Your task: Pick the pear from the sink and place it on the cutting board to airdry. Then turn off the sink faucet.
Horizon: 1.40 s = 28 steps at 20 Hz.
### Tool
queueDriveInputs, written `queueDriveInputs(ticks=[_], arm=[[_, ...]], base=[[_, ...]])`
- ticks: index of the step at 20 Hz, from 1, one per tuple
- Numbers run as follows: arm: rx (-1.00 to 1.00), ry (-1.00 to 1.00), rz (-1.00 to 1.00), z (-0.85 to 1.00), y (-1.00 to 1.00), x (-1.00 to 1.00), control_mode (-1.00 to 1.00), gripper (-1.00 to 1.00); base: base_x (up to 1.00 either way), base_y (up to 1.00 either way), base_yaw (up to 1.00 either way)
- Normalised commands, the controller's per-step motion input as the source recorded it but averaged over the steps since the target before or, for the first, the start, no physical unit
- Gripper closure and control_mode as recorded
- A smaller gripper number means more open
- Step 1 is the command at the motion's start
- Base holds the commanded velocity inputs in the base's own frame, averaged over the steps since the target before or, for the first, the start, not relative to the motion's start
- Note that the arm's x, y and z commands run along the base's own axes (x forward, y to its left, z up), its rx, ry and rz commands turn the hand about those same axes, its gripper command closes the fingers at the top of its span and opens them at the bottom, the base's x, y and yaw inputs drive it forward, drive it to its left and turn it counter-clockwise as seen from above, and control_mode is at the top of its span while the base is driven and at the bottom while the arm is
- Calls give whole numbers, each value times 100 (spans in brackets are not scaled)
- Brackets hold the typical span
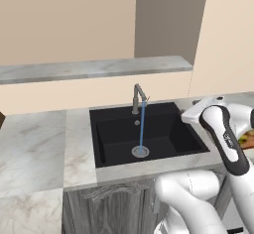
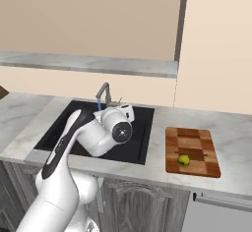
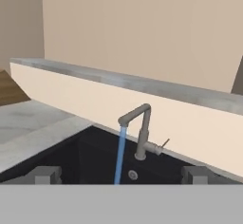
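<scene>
In the left base view the robot's white arm fills the lower right foreground, bent over the right rim of the sink (image 1: 168, 139), while a thin blue stream of water (image 1: 142, 126) falls from the sink faucet (image 1: 137, 98) straight onto the silver drain ring (image 1: 140, 151). In the right base view the arm again sits nearest, its wrist hovering above the middle of the basin and turned toward the tap; off to the right, the pear (image 2: 183, 160) rests on the near part of the cutting board (image 2: 192, 150), well apart from the sink, so the first half of the task looks done. In the hand view the gripper (image 3: 121, 174) has its two finger tips spread wide with nothing between them, framing the faucet ahead; a small lever (image 3: 161, 146) juts from the right of the post, near its base. Shutting off the water is judged to be the step in hand: the arm should advance squarely toward that lever, keep clear of the spout arm, and push the lever with one finger rather than trying to clamp it.
</scene>
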Motion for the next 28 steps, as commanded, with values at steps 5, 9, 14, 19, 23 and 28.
queueDriveInputs(ticks=[5, 9, 14, 19, 23, 28], arm=[[0, -1, 0, -10, 0, 29, -100, -100], [0, -2, 4, -11, 0, 29, -100, -100], [0, 0, 7, -10, 0, 34, -100, -100], [0, 0, 4, -6, 0, 40, -100, -100], [0, 0, 1, -17, 0, 36, -100, -100], [0, 0, 0, -25, 0, 29, -100, -100]], base=[[0, 0, 0], [0, 0, 0], [0, 0, 0], [0, 0, 0], [0, 0, 0], [0, 0, 0]])
